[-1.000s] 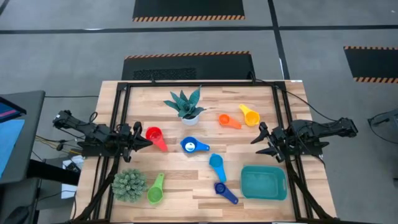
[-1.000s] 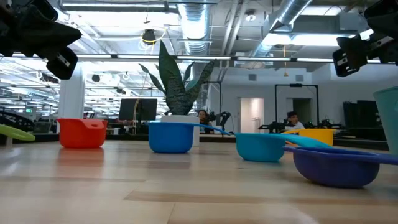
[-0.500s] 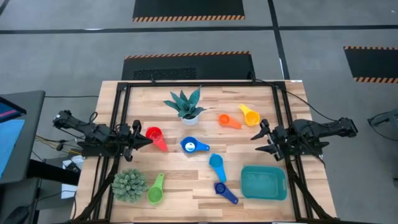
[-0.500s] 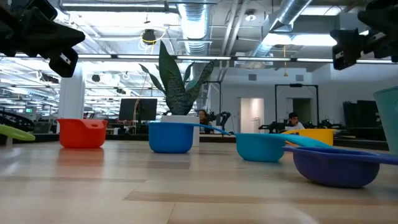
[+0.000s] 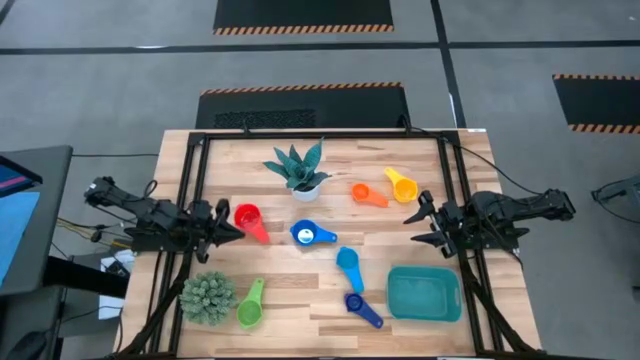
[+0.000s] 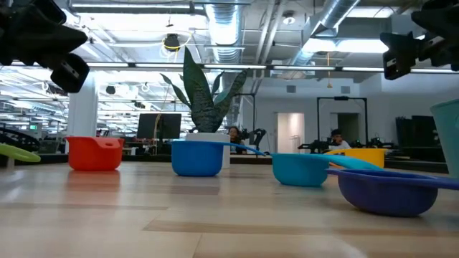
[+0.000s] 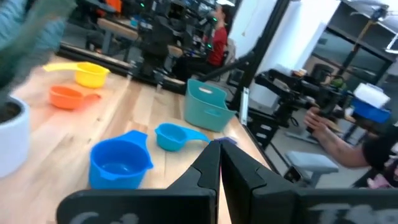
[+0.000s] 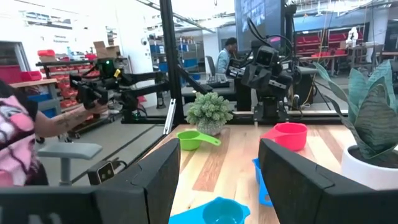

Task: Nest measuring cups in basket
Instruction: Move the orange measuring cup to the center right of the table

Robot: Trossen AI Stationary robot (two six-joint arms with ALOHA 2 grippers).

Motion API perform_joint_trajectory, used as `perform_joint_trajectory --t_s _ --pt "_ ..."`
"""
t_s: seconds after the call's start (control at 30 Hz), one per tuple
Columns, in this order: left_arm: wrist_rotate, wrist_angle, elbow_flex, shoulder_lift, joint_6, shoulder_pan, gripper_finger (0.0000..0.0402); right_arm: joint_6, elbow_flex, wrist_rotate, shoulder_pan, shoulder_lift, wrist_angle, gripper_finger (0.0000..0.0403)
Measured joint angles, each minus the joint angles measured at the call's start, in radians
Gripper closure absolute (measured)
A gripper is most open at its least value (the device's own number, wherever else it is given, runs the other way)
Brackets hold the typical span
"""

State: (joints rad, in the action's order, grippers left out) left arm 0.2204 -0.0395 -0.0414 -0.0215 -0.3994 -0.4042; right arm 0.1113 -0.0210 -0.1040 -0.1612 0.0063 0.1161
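Blurring foreground leaves (image 7: 25, 37) hide table edge.

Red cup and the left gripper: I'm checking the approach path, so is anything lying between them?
Nothing. In the high view only bare wood separates the left gripper from the red cup.

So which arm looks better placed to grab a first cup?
Probably the left: its shut left gripper sits right beside the red cup. The open right gripper hangs farther from the yellow cup.
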Motion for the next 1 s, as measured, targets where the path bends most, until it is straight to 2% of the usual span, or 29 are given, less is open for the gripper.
perform_joint_trajectory --t_s 0.1,0.2,0.4,0.5,0.63,0.77,0.87,1.0 --pt "0.009 0.0 0.0 -0.026 -0.005 0.0 0.0401 -0.014 0.0 0.0 0.0 0.0 -0.013 0.0163" --pt "0.075 0.007 0.0 -0.059 0.02 0.0 0.0401 -0.059 0.0 0.0 0.0 0.0 -0.01 0.0163" --pt "0.39 0.1 0.003 -0.127 0.079 0.0 0.0401 -0.067 0.0 0.0 -0.001 0.0 0.067 0.0163" --pt "0.48 0.22 0.003 -0.156 0.167 0.0 0.0402 -0.068 -0.001 0.008 -0.001 0.0 0.177 0.0163" --pt "0.477 0.419 0.003 -0.198 0.425 0.0 0.0402 -0.139 -0.002 0.123 -0.001 0.008 0.31 0.0163" --pt "0.418 0.605 0.002 -0.241 0.686 0.0 0.0402 -0.251 -0.002 0.195 0.0 0.034 0.378 0.0163" --pt "0.381 0.673 0.001 -0.261 0.78 0.0 0.0401 -0.301 -0.002 0.222 0.0 0.067 0.426 0.0163" --pt "0.378 0.679 0.001 -0.265 0.798 0.0 0.0401 -0.34 -0.011 0.245 0.0 0.141 0.523 0.0163"
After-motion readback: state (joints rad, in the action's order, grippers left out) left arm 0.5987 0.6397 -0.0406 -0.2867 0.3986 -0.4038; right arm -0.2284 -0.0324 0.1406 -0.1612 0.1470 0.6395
